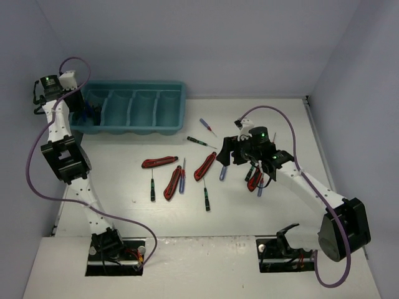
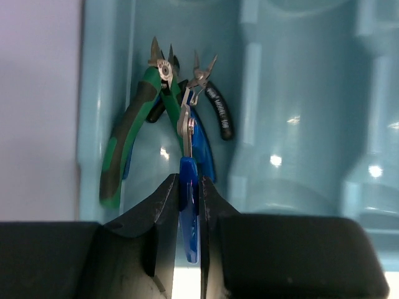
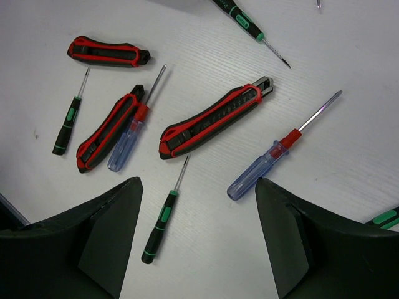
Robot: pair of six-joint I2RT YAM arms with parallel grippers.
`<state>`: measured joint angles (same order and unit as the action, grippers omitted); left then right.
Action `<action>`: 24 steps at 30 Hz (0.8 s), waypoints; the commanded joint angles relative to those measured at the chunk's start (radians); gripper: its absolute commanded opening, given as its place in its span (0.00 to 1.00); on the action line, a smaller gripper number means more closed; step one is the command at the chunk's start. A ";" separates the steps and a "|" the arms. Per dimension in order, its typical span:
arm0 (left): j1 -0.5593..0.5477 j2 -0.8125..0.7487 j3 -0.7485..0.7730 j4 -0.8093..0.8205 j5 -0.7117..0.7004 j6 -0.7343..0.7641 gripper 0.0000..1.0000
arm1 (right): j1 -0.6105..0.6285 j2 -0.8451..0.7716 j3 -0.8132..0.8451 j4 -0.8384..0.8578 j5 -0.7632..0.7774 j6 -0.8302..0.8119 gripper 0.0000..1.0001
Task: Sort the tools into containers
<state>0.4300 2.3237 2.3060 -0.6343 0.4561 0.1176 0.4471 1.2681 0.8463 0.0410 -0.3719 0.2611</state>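
- The blue-handled pliers [image 2: 194, 142] are hanging in the end compartment of the teal tray [image 1: 134, 129], the one closest to the worktop's left edge. One blue handle is running straight up between the jaws of the left gripper [image 2: 187, 187], and the metal nose is pointing away from them, down into the compartment.
- Those jaws are pressing on that handle, one from each side.
- The green-handled pliers [image 2: 134, 131] are lying in the same compartment along its outer wall. A black-handled tool [image 2: 218, 112] is lying next to them, its nose crossing close to the held pliers' nose; I cannot tell whether they are touching.
- The tray is sitting in the worktop's far left corner.
- The right gripper [image 3: 197, 184] is hovering over the loose tools a little right of the worktop's middle, its jaws standing wide apart and gripping nothing.
- A red-and-black utility knife [image 3: 215, 118] is lying on the worktop in line with the gap between those jaws, beyond their tips. A clear blue screwdriver [image 3: 274, 156] with a red collar is lying just beside one jaw, and a green-and-black screwdriver [image 3: 163, 221] near the other.
- Further toward the left edge, a second utility knife [image 3: 109, 131], a second blue screwdriver [image 3: 131, 134], a third utility knife [image 3: 106, 53] and a small green screwdriver [image 3: 67, 121] are lying apart from both grippers.
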 commanded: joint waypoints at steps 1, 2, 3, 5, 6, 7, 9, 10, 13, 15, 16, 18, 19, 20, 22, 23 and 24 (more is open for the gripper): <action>-0.002 0.019 0.065 0.046 0.025 0.047 0.02 | -0.008 0.022 0.030 0.031 -0.033 0.000 0.71; -0.003 0.028 0.063 0.059 0.038 0.045 0.08 | -0.008 0.027 0.032 0.031 -0.033 0.001 0.71; -0.003 0.031 0.054 0.080 0.043 0.039 0.11 | -0.009 0.033 0.036 0.031 -0.034 0.002 0.71; -0.002 0.034 0.035 0.119 0.044 0.027 0.12 | -0.010 0.040 0.041 0.029 -0.035 0.001 0.71; -0.003 0.034 0.028 0.137 0.042 0.025 0.16 | -0.011 0.042 0.042 0.028 -0.034 0.002 0.71; -0.003 0.033 0.022 0.153 0.038 0.025 0.21 | -0.011 0.043 0.042 0.028 -0.033 0.003 0.71; -0.005 0.021 -0.001 0.198 0.014 0.022 0.36 | -0.011 0.042 0.039 0.028 -0.030 0.004 0.72; -0.005 0.011 -0.013 0.215 0.005 0.017 0.45 | -0.011 0.042 0.036 0.028 -0.028 0.006 0.72; -0.005 -0.040 -0.074 0.294 -0.032 0.002 0.69 | -0.014 0.038 0.038 0.025 -0.017 0.006 0.72; -0.006 -0.090 -0.110 0.354 -0.055 -0.016 0.76 | -0.017 0.028 0.041 0.025 -0.004 0.004 0.72; -0.008 -0.117 -0.129 0.373 -0.067 -0.032 0.78 | -0.020 0.022 0.043 0.023 0.007 0.002 0.72; -0.012 -0.178 -0.167 0.399 -0.090 -0.064 0.80 | -0.023 0.007 0.047 0.018 0.037 0.000 0.72; -0.020 -0.204 -0.182 0.406 -0.109 -0.074 0.82 | -0.028 0.000 0.049 0.016 0.051 -0.003 0.72; -0.032 -0.229 -0.195 0.410 -0.120 -0.079 0.82 | -0.033 -0.005 0.050 0.013 0.063 -0.006 0.73; -0.066 -0.327 -0.257 0.399 -0.173 -0.081 0.86 | -0.041 -0.025 0.055 0.003 0.106 -0.011 0.74; -0.102 -0.363 -0.281 0.388 -0.193 -0.079 0.87 | -0.047 -0.031 0.058 -0.001 0.117 -0.015 0.74; -0.121 -0.414 -0.318 0.368 -0.217 -0.080 0.88 | -0.049 -0.040 0.061 -0.006 0.131 -0.019 0.74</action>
<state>0.3948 2.1794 2.0268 -0.3453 0.3391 0.0645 0.4149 1.2964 0.8473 0.0231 -0.3226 0.2598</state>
